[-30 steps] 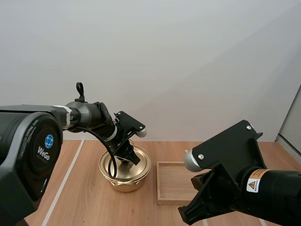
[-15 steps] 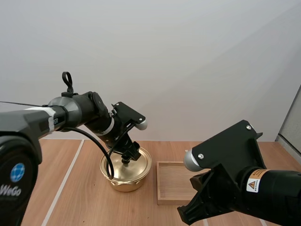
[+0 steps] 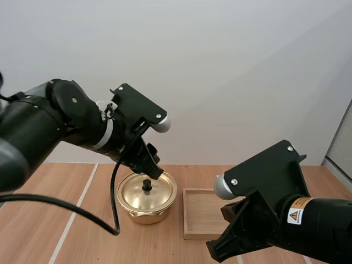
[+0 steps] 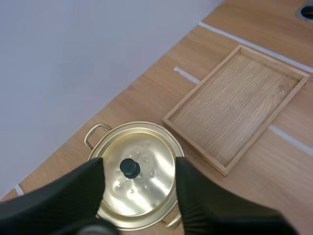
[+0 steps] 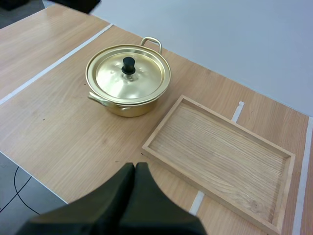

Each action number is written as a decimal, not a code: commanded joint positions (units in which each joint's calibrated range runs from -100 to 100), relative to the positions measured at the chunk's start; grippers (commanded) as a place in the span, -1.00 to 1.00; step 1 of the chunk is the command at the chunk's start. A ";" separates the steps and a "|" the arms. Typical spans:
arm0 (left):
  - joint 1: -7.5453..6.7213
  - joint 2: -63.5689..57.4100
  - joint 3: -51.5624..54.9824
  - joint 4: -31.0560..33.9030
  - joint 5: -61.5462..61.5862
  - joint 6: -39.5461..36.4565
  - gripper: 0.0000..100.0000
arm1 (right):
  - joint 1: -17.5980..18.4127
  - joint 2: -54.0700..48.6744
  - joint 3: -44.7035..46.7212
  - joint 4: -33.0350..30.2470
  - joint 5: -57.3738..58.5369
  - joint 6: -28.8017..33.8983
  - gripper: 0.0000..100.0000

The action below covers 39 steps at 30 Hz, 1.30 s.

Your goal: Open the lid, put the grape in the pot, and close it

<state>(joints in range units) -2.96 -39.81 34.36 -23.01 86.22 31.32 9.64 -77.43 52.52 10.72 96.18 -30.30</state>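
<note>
Lid on pot, tray near, apparently apart

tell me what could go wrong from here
The left end effector hangs open above the small black knob of the lid; a slightly off-centre descent could miss it or tip the lid. The pot stands near the wooden tray, so a sideways nudge might slide it against the tray's rim.

A plain pale grey wall rises straight behind the wooden bench, evenly and softly lit with no hard shadows. Thin white stripes run across the light-brown bench top. At the far right stands a darker grey panel. Past the bench's near edge lies grey floor.
</note>
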 commanded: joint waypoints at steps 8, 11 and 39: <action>-0.03 -18.05 0.12 -0.03 6.94 -5.53 -1.00 | -0.22 -0.55 0.22 0.03 -0.27 0.12 -1.00; -0.03 -22.50 0.38 -0.53 6.94 -7.59 -1.00 | -0.22 -0.55 0.22 -0.27 0.12 0.12 -1.00; 1.15 -58.26 28.84 6.25 -34.68 -33.74 -1.00 | -5.44 -22.57 5.08 -9.27 -37.69 19.52 -1.00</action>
<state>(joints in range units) -2.82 -97.85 59.64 -20.45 58.54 4.88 5.90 -99.67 54.04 2.17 66.58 -13.04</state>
